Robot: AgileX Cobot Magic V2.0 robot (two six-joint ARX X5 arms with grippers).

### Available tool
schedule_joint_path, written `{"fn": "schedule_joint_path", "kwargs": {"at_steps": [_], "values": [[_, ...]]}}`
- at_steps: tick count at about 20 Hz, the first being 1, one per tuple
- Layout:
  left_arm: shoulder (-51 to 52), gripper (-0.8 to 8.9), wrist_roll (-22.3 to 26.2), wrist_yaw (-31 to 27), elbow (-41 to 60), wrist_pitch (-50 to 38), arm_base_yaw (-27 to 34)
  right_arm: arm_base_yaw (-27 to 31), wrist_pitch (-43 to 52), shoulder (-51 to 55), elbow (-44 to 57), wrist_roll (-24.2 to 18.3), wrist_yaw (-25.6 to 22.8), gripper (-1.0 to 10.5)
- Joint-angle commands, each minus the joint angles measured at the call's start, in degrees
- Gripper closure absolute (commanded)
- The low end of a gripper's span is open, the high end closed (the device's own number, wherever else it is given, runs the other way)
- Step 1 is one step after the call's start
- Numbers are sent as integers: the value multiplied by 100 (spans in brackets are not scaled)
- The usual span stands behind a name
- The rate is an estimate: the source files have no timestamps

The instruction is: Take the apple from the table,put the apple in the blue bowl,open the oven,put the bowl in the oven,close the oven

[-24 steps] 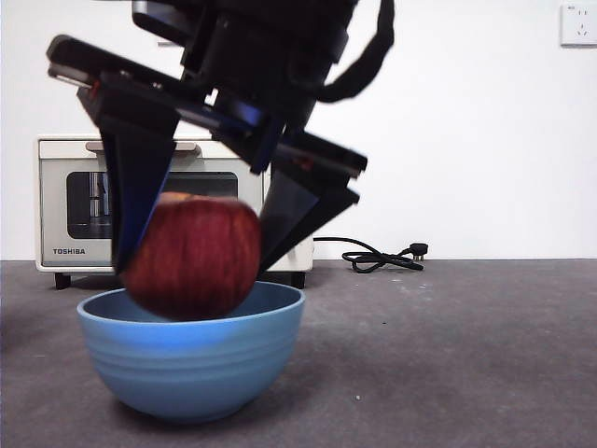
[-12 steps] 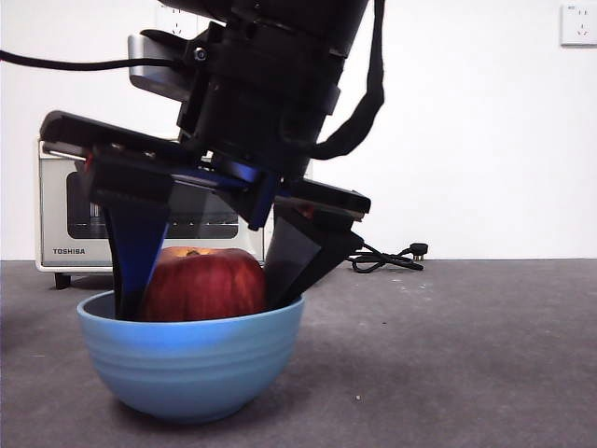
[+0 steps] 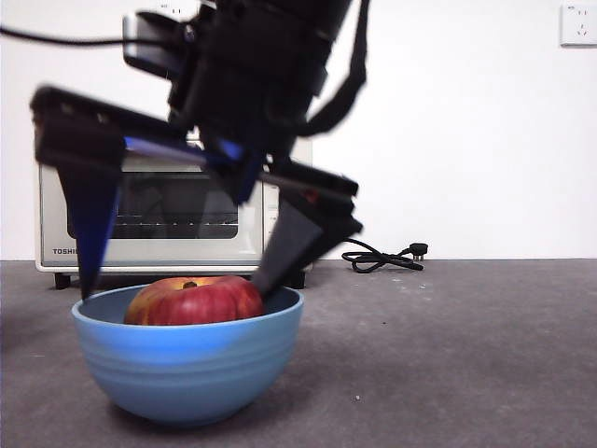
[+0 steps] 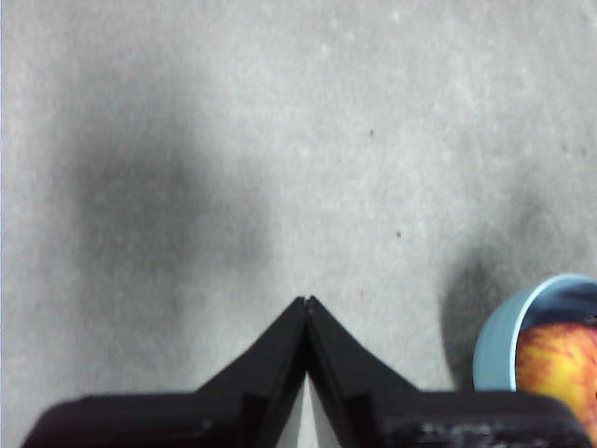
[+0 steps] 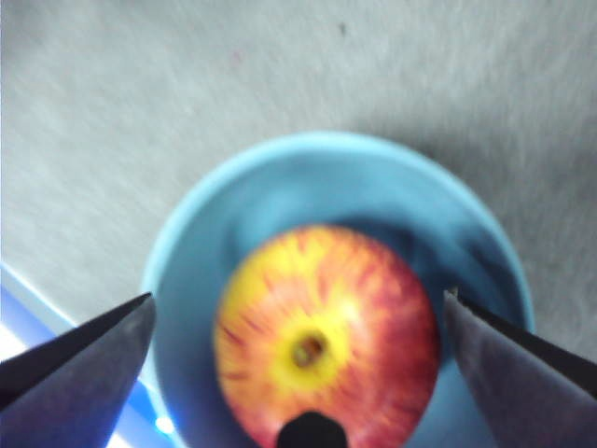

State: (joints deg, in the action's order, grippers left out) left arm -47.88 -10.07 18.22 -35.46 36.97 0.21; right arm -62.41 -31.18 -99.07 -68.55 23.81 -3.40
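The red and yellow apple (image 3: 193, 301) lies inside the blue bowl (image 3: 187, 359) near the table's front, stem end up; the right wrist view shows the apple (image 5: 326, 341) centred in the bowl (image 5: 210, 219). My right gripper (image 3: 173, 291) hangs just above the bowl, open wide, one jaw at each side of the rim and neither touching the apple. The left gripper (image 4: 306, 301) is shut over bare table (image 4: 280, 140), with the bowl's edge (image 4: 490, 341) off to one side. The cream Toshiba oven (image 3: 196, 245) stands behind, door closed, partly hidden by the arm.
A black power cord and plug (image 3: 382, 255) lie on the table by the back wall, right of the oven. A white wall socket (image 3: 578, 23) sits high at the right. Dark grey table (image 3: 448, 355) stretches right of the bowl.
The right gripper lowered the apple into the bowl, opened and let it go, then rose a little with jaws spread wide. The apple now rests lower in the bowl.
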Motion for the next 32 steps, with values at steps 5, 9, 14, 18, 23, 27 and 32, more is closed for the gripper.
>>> {"fn": "schedule_joint_path", "kwargs": {"at_steps": [5, 9, 14, 18, 23, 27, 32], "values": [[-302, 818, 160, 20, -439, -238, -13, -31, -793, 422, -597, 24, -109, 556], [-1187, 818, 262, 20, -1589, -234, -13, -31, -1397, 1239, -592, -7, -1233, 922], [-2682, 818, 282, 28, -3464, -232, -13, 131, -2330, 2216, -538, 11, -2417, 953], [-3797, 818, 273, 391, -4710, -181, -15, 350, -2627, 2811, -227, 216, -2555, 953], [-4765, 819, 251, 428, -5672, -15, -15, 551, -2507, 3722, 1082, 984, -2380, 953], [-5167, 819, 249, 413, -5873, -72, -13, 553, -1840, 4454, 2120, 1639, -1580, 953], [-5418, 819, 144, 177, -5873, -142, -15, 549, -1558, 4922, 2483, 1880, -1349, 953]]}}
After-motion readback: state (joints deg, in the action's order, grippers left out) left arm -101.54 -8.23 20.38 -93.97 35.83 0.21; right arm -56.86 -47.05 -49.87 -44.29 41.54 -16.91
